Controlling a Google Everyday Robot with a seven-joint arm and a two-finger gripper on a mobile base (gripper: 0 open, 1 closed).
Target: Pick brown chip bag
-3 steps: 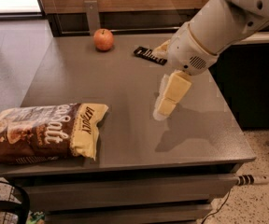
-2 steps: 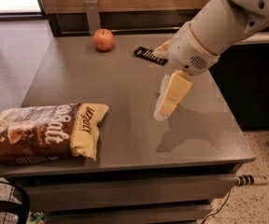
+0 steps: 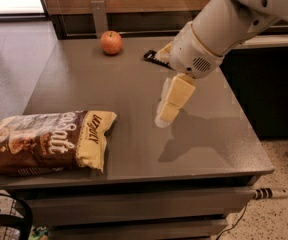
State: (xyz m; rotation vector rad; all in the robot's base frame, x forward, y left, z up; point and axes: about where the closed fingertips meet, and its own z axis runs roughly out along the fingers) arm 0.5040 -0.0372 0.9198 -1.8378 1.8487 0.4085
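pale-yellow hand (image 3: 165, 115) mid-frame, empty, wide open | crinkly dark-brown chip bag (image 3: 49, 141) lower left, well apart | bag's raised middle is best pinched from above

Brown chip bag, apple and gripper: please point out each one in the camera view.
brown chip bag (image 3: 44, 143), camera view, on the white lettering.
apple (image 3: 112, 42), camera view, middle of its skin.
gripper (image 3: 164, 118), camera view, its lower end, above the table (image 3: 129, 84), right of the bag.
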